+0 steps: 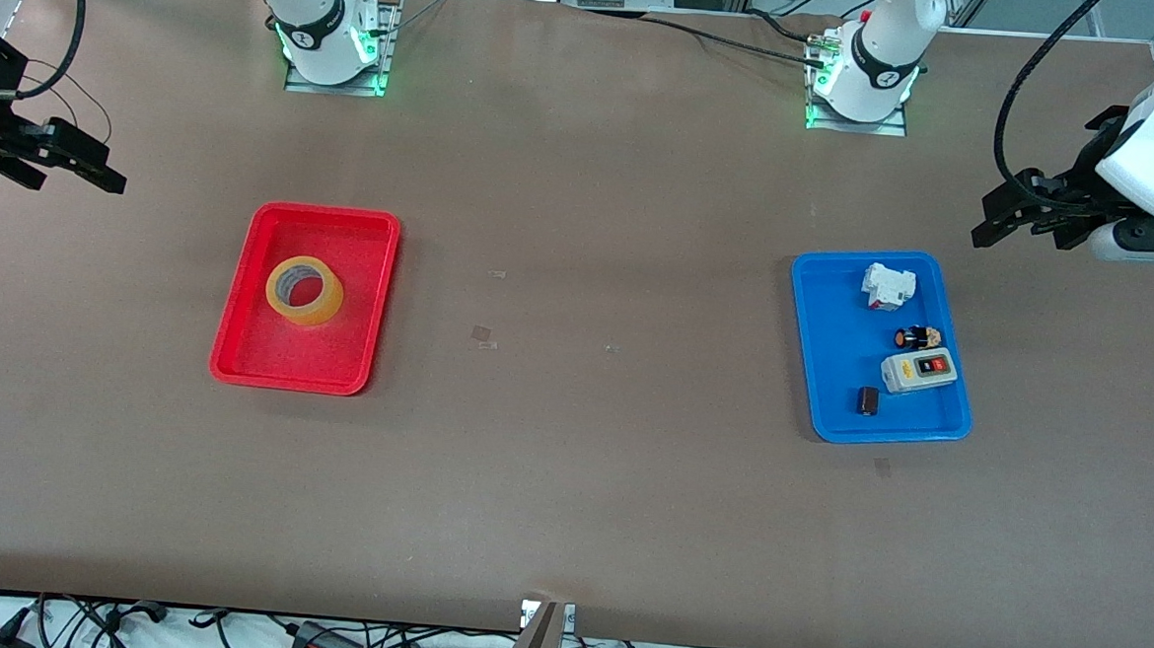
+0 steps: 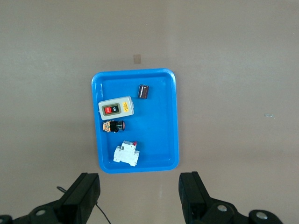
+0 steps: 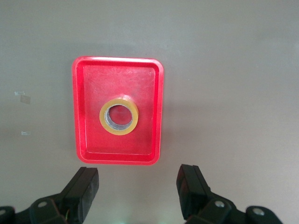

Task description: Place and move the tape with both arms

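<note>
The tape [image 1: 325,307], a yellowish-tan ring, lies flat in the red tray [image 1: 349,243] toward the right arm's end of the table. In the right wrist view the tape [image 3: 103,116] sits in the middle of the red tray [image 3: 88,93]. My right gripper [image 1: 101,166] hangs open and empty over bare table beside the red tray; it also shows in its own wrist view [image 3: 138,186]. My left gripper [image 1: 987,219] hangs open and empty over bare table beside the blue tray [image 1: 834,328]; it also shows in its own wrist view [image 2: 140,191].
The blue tray [image 2: 161,135] holds a white breaker [image 2: 127,154], a small dark and orange part [image 2: 114,126], a grey switch box [image 2: 116,108] and a small black cylinder [image 2: 144,91]. Small bits of tape [image 1: 483,334] lie on the brown table between the trays.
</note>
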You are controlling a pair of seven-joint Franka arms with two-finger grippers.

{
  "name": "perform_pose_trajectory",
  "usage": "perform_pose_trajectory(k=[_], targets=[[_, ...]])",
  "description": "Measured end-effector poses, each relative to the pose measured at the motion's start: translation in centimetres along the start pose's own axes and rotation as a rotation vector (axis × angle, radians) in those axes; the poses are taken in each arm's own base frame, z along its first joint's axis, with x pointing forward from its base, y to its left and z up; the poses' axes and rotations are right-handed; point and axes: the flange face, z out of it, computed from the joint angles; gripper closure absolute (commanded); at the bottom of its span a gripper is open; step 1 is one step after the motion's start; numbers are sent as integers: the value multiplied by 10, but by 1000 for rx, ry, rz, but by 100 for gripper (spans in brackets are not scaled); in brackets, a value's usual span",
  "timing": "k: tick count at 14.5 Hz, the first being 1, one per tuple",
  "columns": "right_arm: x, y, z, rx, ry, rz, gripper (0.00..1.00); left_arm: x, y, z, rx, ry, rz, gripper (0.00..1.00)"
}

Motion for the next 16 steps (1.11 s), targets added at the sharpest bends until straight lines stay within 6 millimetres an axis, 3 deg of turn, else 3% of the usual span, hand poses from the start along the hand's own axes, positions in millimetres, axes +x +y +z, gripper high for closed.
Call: perform_pose_trajectory(k=[12,16], targets=[[-1,-1,-11,-1,28,-1,2,-2,-1,-5,1,-10,-2,0],[-3,-15,-13,-2,20,-17,2,-2,-3,-5,1,-10,-5,0]])
